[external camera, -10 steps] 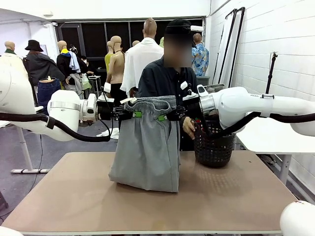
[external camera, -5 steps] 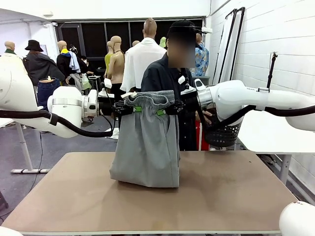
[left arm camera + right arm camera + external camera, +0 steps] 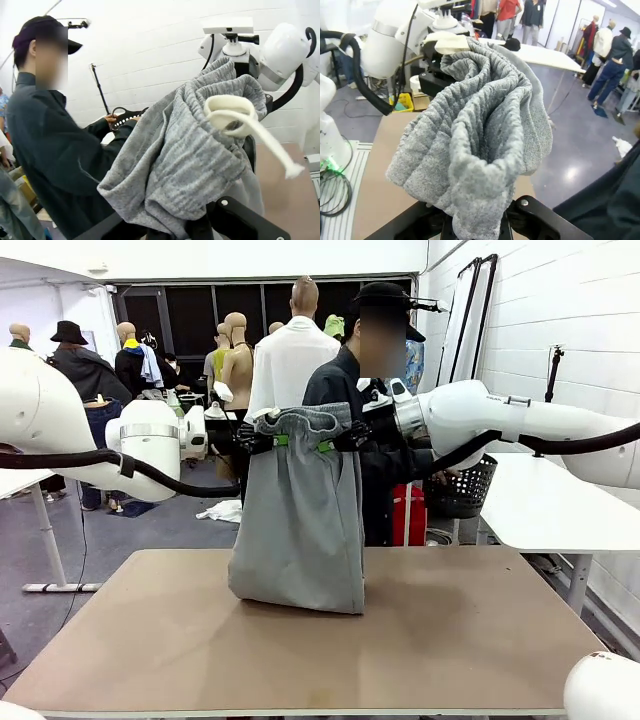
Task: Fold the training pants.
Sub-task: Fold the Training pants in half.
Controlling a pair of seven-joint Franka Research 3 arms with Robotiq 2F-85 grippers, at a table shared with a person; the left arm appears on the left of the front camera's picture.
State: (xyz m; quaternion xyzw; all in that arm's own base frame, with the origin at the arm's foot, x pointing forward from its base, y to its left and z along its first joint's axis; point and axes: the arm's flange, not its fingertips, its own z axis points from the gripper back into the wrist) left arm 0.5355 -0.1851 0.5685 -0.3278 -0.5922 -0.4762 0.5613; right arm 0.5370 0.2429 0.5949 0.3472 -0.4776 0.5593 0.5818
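Note:
The light grey training pants hang by their gathered waistband between my two grippers, above the brown table; their bunched lower end rests on the tabletop. My left gripper is shut on the waistband's left part and my right gripper is shut on its right part. In the left wrist view the grey fabric bulges out of the jaws with a white drawstring looped over it. The right wrist view shows the folded waistband clamped between the fingers.
A person in a dark shirt stands behind the pants at the table's far side, holding a black mesh basket off to the right. A white table stands at the right. Table surface is free in front and to both sides.
Both grippers have raised the pants higher. The person lifted the black basket off the table and carried it to the right, away from the tabletop.

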